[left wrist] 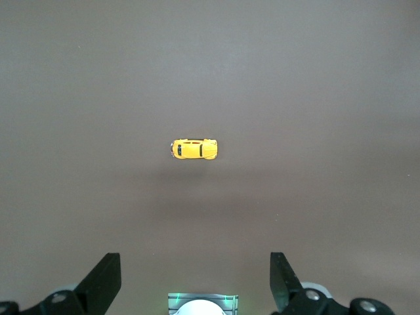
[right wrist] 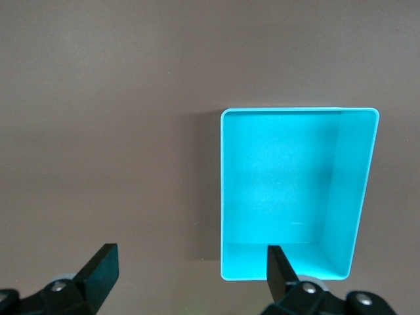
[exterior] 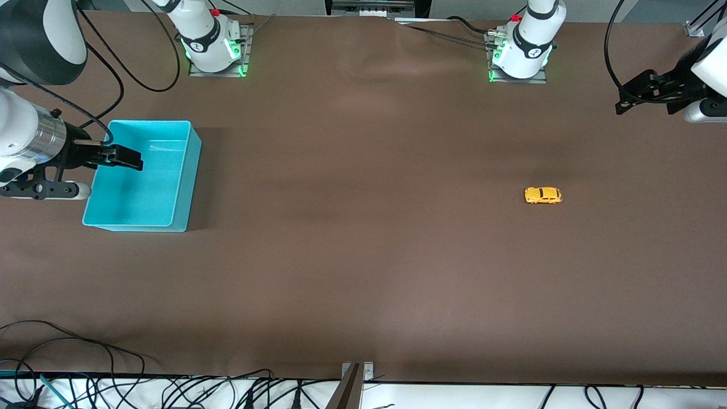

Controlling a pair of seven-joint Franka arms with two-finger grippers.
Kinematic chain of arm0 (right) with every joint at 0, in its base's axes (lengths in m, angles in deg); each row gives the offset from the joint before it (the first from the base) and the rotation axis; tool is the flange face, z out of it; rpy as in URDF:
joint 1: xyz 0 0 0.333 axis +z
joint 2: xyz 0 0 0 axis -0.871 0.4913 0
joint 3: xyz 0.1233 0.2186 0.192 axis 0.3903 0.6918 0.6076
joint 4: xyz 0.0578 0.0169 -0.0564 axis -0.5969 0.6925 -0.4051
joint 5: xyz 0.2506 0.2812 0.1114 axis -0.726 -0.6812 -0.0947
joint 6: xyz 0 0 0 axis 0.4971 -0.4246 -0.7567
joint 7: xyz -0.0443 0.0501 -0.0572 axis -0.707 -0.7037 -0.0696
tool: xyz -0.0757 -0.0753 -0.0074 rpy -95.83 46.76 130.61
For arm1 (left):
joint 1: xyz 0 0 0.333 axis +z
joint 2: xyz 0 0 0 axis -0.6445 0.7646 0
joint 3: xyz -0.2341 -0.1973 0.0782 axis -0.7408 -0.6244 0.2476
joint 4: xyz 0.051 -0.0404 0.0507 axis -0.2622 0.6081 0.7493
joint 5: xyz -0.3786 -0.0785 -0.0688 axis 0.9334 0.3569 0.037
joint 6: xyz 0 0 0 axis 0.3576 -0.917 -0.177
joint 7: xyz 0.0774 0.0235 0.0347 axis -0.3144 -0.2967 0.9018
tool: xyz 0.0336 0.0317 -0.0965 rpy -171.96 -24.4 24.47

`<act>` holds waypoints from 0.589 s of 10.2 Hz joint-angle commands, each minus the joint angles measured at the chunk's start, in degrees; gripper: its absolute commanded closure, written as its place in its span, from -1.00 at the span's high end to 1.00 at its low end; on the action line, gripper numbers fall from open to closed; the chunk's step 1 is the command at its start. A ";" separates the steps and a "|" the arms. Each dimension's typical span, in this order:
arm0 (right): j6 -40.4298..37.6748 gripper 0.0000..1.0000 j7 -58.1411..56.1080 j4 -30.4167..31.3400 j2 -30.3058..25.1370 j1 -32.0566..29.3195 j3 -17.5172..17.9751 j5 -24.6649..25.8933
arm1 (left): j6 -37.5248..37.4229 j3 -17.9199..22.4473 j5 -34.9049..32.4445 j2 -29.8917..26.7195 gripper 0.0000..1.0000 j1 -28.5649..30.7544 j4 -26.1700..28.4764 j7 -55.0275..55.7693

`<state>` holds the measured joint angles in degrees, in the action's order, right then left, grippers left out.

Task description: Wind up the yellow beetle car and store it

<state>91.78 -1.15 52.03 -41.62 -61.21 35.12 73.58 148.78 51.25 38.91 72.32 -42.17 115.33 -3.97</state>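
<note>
Two things lie on the brown table (exterior: 363,272). Nearest the front camera, at the centre right of the front view, the yellow beetle car (exterior: 543,195) sits on its wheels toward the left arm's end, alone on bare tabletop. Slightly farther up the frame, at the centre left, stands the cyan bin (exterior: 187,170), toward the right arm's end and well apart from the car. The right gripper (exterior: 122,157) hangs over the bin's edge at the frame's left, fingers spread wide, holding nothing. In the upper right corner, the left gripper (exterior: 625,99) waits above the table, fingers likewise wide apart and empty.
</note>
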 commanded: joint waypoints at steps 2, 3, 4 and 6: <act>-0.97 1.00 0.98 -0.89 0.28 -0.15 0.21 -0.97 | -1.06 -0.07 0.78 2.46 1.00 0.64 -1.49 -0.26; -1.06 1.00 0.98 -0.81 0.20 -0.15 0.21 -0.97 | -1.06 -0.15 0.69 2.04 1.00 0.90 -1.31 -0.26; -1.06 1.00 0.89 -0.80 0.20 -0.15 0.21 -0.97 | -0.62 -0.07 0.60 2.29 1.00 0.90 -0.79 -0.35; -0.97 1.00 0.89 -0.80 0.20 -0.15 0.29 -0.97 | 0.08 -0.07 -1.23 3.52 1.00 0.99 0.78 -0.35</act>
<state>91.70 -1.14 52.03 -41.62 -61.21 35.13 73.57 148.74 51.26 38.69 74.80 -41.60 115.52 -3.97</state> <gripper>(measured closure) 0.000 0.000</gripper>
